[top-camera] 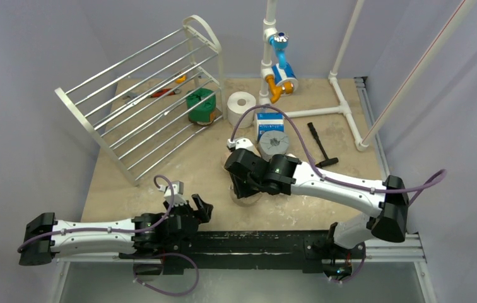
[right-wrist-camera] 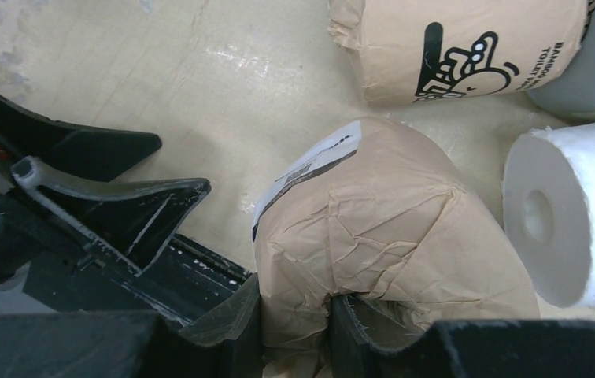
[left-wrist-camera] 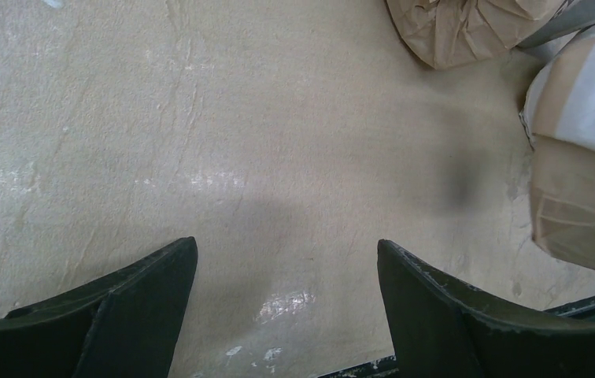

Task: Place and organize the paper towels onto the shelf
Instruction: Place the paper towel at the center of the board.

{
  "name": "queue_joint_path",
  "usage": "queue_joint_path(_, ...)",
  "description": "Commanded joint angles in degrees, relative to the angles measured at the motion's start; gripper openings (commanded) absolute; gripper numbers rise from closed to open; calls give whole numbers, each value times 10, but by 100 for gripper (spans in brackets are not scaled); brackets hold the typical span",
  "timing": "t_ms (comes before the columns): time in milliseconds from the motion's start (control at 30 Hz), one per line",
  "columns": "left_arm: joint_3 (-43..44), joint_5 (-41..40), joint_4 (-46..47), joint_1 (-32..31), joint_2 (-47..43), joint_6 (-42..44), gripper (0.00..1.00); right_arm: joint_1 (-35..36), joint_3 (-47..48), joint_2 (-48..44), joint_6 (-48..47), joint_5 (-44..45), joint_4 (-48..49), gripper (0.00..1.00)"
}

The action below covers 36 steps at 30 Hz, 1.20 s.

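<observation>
Grasp: right gripper [right-wrist-camera: 294,315] clenched crinkled tan paper-wrapped roll [right-wrist-camera: 389,236], right of white-framed silver-rod shelf [top-camera: 141,95] | left gripper [left-wrist-camera: 286,268] gaped empty | we advised a slow lift; the wrapper pinch could slip.

Robotics lab test cell. A left arm [top-camera: 97,228] and a right arm [top-camera: 337,186], white and black, are bolted to a black rail [top-camera: 255,243] at the near edge of a scuffed beige counter [top-camera: 135,196]. Purple cables [top-camera: 425,180] loop off them. Plain grey walls [top-camera: 28,76] enclose it, and a white pipe frame [top-camera: 347,38] stands at the back.
</observation>
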Motion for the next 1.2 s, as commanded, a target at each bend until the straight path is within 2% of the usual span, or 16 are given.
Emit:
queue_joint_path(0,-16,3,-43,-2,-9,-26,84,18,-12,27,-9,27,66,24)
queue_joint_path(533,-24,5,-40,-2,-2,-40,84,27,-29,103,-16,38,96,30)
queue_joint_path(733,-26,3,-36,-2,-2,-42,84,27,-29,108,-24,32,96,41)
queue_joint_path(1167,-28,5,-33,-2,1,-42,84,27,-11,72,-24,24,87,80)
